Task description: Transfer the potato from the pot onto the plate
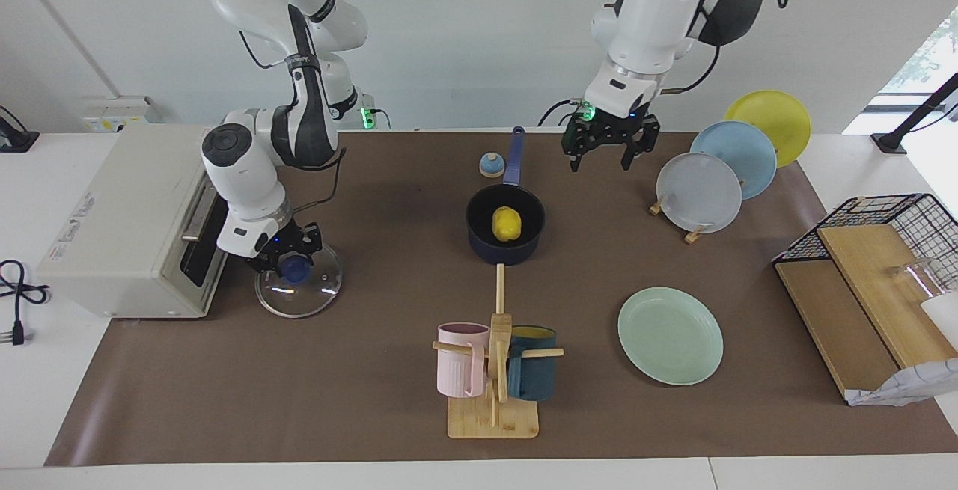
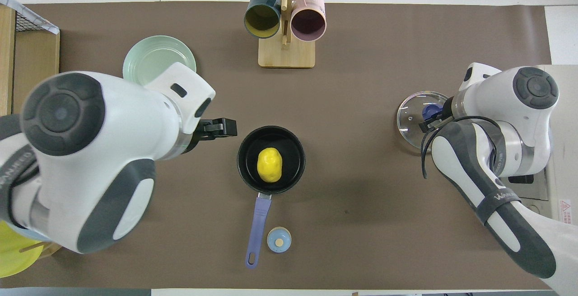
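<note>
1. The potato (image 1: 506,223) lies loose in the pot (image 1: 505,234), which stands uncovered on the tabletop (image 1: 374,370).
2. It looks light, hard and glossy, so likely slippery; a pinch across its narrow waist seems safest.
3. The plate (image 1: 670,335), smooth mint green with a shallow rim, lies farther from the robots than the pot, toward the left arm's end.
4. The left tool (image 1: 605,147) hangs spread and holding nothing, above the tabletop beside the pot.
5. The right tool (image 1: 288,256) pinches the blue knob of the glass lid (image 1: 299,292), beside the toaster oven (image 1: 142,221), well apart from the pot.
</note>
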Robot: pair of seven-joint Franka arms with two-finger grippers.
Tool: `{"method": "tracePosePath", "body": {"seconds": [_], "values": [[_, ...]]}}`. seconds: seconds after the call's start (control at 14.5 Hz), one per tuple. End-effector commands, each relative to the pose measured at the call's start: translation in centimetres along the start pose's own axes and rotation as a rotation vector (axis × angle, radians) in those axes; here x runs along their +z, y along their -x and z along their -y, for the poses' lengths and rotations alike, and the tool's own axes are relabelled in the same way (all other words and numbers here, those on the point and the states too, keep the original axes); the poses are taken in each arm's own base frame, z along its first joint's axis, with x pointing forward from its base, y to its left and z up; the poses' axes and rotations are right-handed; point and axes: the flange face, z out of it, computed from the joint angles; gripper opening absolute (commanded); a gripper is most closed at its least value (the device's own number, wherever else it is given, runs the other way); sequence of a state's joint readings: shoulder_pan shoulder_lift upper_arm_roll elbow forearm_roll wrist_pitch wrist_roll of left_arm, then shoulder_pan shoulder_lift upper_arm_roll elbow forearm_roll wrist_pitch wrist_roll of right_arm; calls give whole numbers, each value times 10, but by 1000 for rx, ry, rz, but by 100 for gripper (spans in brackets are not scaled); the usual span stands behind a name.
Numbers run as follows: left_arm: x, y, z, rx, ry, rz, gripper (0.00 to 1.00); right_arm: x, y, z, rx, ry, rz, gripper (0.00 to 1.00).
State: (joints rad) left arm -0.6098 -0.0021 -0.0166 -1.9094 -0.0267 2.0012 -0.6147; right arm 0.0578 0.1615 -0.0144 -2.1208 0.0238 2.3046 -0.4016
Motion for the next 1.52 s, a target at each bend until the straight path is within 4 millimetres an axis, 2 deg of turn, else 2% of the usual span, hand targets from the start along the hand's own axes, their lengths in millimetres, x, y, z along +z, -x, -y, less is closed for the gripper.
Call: {"method": "tracePosePath", "body": {"seconds": [0.0,0.07,0.14,0.21,0.34,0.55,0.62,0.76,0.83,1.1,1.24,1.45], "values": [[63,1,-27,4,-9,18,100,-3,14,6,16,0,-34,51],[70,3,-29,17,-5,13,100,1,16,6,7,1,-37,66],[78,11,-35,56,3,5,100,0,15,7,9,4,-44,97],[85,16,-38,69,10,-3,100,-3,12,7,10,4,-45,100],[101,26,-42,87,5,5,100,-21,0,7,8,4,-49,100],[118,26,-44,116,-7,16,100,-100,-34,20,113,-21,-3,100],[124,31,-43,123,-12,23,100,-132,-41,22,191,-21,25,100],[135,34,-41,144,2,4,100,-184,-44,22,284,-14,40,100],[141,35,-40,144,2,4,100,-202,-41,20,294,-12,65,100],[159,41,-48,161,-5,13,100,-243,-4,14,320,0,121,100],[171,41,-48,169,-20,21,100,-242,2,3,344,-13,120,100],[183,40,-48,182,-37,19,100,-237,8,-4,361,-15,127,100]]}}
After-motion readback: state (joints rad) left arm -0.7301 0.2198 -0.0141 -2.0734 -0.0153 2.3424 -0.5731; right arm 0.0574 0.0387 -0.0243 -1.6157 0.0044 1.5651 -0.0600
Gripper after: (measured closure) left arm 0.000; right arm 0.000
